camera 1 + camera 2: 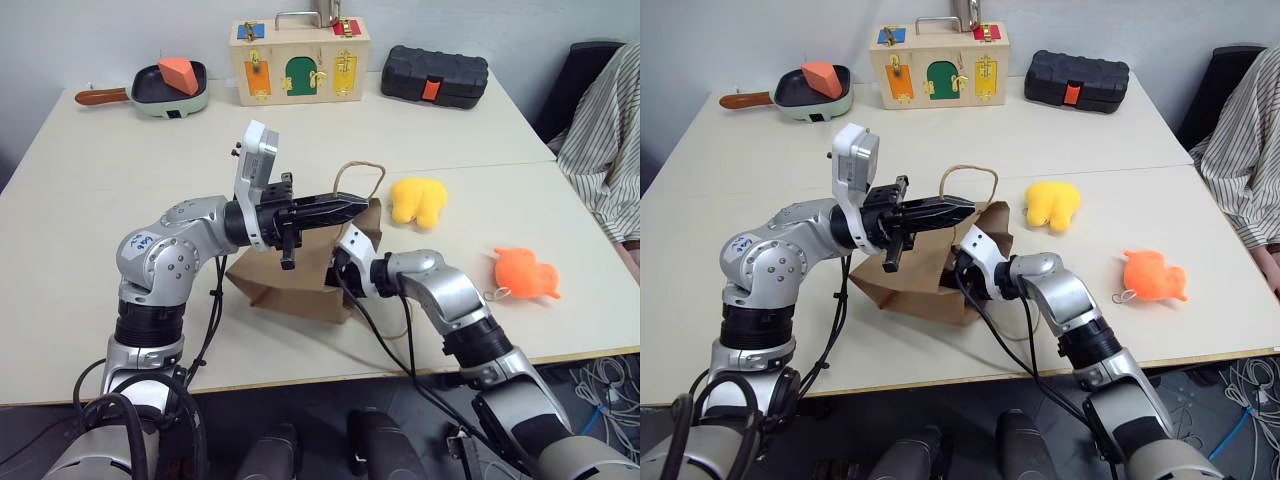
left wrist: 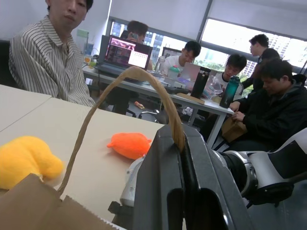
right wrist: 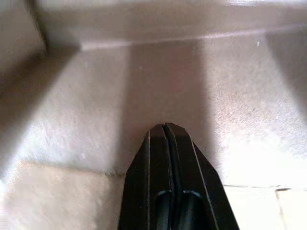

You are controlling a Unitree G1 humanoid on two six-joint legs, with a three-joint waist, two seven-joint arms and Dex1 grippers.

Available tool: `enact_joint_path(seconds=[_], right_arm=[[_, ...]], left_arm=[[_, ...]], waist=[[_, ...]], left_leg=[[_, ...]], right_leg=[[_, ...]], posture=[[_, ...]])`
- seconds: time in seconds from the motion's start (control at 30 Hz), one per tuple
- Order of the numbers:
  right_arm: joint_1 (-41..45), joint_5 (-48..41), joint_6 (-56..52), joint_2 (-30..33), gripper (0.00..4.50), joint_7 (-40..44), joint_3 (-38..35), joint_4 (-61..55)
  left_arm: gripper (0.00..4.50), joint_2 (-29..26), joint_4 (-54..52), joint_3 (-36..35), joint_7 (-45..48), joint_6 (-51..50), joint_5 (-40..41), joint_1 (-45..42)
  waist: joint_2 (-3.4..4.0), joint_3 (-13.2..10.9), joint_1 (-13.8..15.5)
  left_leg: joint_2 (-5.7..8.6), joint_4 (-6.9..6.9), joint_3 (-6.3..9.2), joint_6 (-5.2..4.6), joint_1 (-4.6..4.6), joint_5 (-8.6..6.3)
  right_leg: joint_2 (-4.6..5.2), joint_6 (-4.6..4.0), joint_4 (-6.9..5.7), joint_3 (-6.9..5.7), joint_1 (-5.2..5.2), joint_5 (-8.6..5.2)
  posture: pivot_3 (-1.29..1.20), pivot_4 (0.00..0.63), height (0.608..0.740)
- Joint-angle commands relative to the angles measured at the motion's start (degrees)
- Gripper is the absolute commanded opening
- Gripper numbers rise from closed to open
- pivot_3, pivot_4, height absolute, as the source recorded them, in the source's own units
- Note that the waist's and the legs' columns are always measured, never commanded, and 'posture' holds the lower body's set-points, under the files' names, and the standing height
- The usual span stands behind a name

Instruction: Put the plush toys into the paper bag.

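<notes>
- The bag (image 1: 300, 275) lay on its side near the front edge of the table (image 1: 100, 200), its mouth turned toward the robot's right and lifted open.
- The left gripper (image 1: 358, 207) pointed level toward the right, over the bag's mouth; its fingers were clenched on one cord handle (image 2: 144, 81), which the left wrist view showed pinched between the black fingers (image 2: 163, 182) and looping up from the bag's edge.
- The right gripper (image 3: 165, 129) was inside the bag's mouth, reaching in from the right; in the right wrist view its two fingers were pressed together with nothing between them, their tips against the brown paper of the inside.
- The second handle (image 1: 385, 320) lay flat on the table in front of the bag, under the right forearm.
- The yellow toy (image 1: 418, 200) sat on the table just behind and to the right of the bag's mouth, apart from both grippers.
- The orange toy (image 1: 525, 272) lay farther right, near the table's front right edge, with its small string loop toward the bag.
- Along the far edge stood a frying pan (image 1: 165, 88) with an orange wedge (image 1: 180, 72) in it, a wooden lock box (image 1: 298, 62) and a black case (image 1: 435, 76).
- A person in a striped shirt (image 1: 605, 140) sat at the table's right side; in the left wrist view more people (image 2: 259, 96) sat at desks behind.
</notes>
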State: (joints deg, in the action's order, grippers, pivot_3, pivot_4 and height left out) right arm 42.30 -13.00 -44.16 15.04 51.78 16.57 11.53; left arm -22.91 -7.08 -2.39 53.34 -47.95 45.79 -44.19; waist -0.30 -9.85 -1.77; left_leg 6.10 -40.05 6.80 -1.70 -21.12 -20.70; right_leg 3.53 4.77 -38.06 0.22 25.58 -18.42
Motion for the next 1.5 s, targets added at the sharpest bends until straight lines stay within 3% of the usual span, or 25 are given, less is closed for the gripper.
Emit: enact_joint_path(seconds=[0.03,0.2,0.43,0.67,0.8,0.93,1.07,1.27,1.4,1.5], right_arm=[[2.4,-4.0,-3.7,-3.0,0.02,0.0,-3.1,1.5],[4.9,-1.5,1.0,-6.6,0.02,-3.4,-3.2,8.1],[2.6,10.4,28.6,-5.2,0.02,-5.5,3.7,11.7],[2.8,25.0,47.4,-2.1,0.02,-15.8,9.3,19.5],[3.3,19.3,44.4,-5.5,0.02,-12.6,5.3,20.7],[3.8,1.9,22.9,-10.7,0.02,-1.2,-1.8,11.2],[4.9,1.3,16.0,-11.8,0.02,0.8,-0.3,10.9],[7.5,9.6,25.9,-14.9,0.02,-7.9,1.8,24.2],[8.4,19.7,38.0,-12.2,0.02,-13.7,7.4,31.4],[8.4,21.9,41.4,-10.9,0.02,-14.4,8.2,33.6]], left_arm=[[0.0,-0.3,-2.6,-0.8,0.5,1.1,1.3,0.0],[0.0,-0.5,-3.3,-0.2,1.0,1.4,1.2,0.4],[0.0,-2.0,-0.5,-0.1,2.2,4.9,-1.7,-1.6],[0.0,-2.2,6.3,-0.9,2.4,9.2,-4.3,-6.3],[0.0,-2.1,7.0,-0.7,2.7,9.5,-4.3,-7.3],[0.0,-2.0,6.9,0.9,4.0,10.6,-5.5,-6.2],[0.0,-1.1,6.6,0.8,4.3,9.6,-4.6,-6.4],[0.0,-0.2,4.0,1.4,4.1,8.8,-4.3,-5.8],[0.0,-1.3,3.3,0.4,3.7,9.5,-5.0,-5.9],[0.0,-2.6,3.5,-2.0,2.8,8.3,-3.7,-7.5]], waist=[[0.0,0.0,0.0],[0.01,0.0,-0.3],[0.01,0.0,-0.3],[0.02,0.0,-0.5],[0.01,0.0,-0.7],[0.01,0.0,-1.5],[0.06,0.0,-1.6],[0.06,0.0,-1.7],[0.08,0.1,-1.6],[0.19,0.2,-1.6]], left_leg=[[0.0,0.0,0.0,0.0,0.0,0.0],[0.0,-0.02,0.0,0.0,0.01,0.0],[0.04,-0.02,0.02,0.01,0.01,0.0],[0.04,-0.02,0.02,0.02,0.03,0.0],[0.04,-0.03,0.04,0.03,0.04,0.0],[0.0,-0.09,0.08,0.03,0.03,0.01],[0.0,-0.05,0.24,0.05,0.05,0.01],[0.04,-0.02,0.25,0.06,0.05,0.01],[0.06,-0.04,0.25,0.07,0.1,0.01],[0.08,-0.03,0.27,0.07,0.13,0.01]], right_leg=[[0.0,0.0,-0.02,0.0,0.0,0.0],[0.0,0.0,-0.15,-0.01,0.04,0.0],[0.02,0.0,-0.22,-0.02,0.05,0.0],[0.02,0.0,-0.26,-0.04,0.04,0.0],[0.02,0.0,-0.26,-0.05,0.03,0.0],[0.0,0.0,-0.26,-0.06,0.02,0.0],[-0.02,0.0,-0.3,-0.1,0.05,0.0],[0.0,0.0,-0.37,-0.07,0.09,0.0],[0.01,0.0,-0.47,-0.07,0.08,0.0],[0.02,0.0,-0.5,-0.06,0.02,0.0]], posture=[[0.0,0.15,0.74],[0.0,0.15,0.74],[0.0,0.15,0.74],[0.0,0.15,0.74],[0.0,0.15,0.74],[0.0,0.15,0.74],[0.0,0.15,0.74],[0.0,0.15,0.74],[0.0,0.15,0.74],[0.0,0.15,0.74]])
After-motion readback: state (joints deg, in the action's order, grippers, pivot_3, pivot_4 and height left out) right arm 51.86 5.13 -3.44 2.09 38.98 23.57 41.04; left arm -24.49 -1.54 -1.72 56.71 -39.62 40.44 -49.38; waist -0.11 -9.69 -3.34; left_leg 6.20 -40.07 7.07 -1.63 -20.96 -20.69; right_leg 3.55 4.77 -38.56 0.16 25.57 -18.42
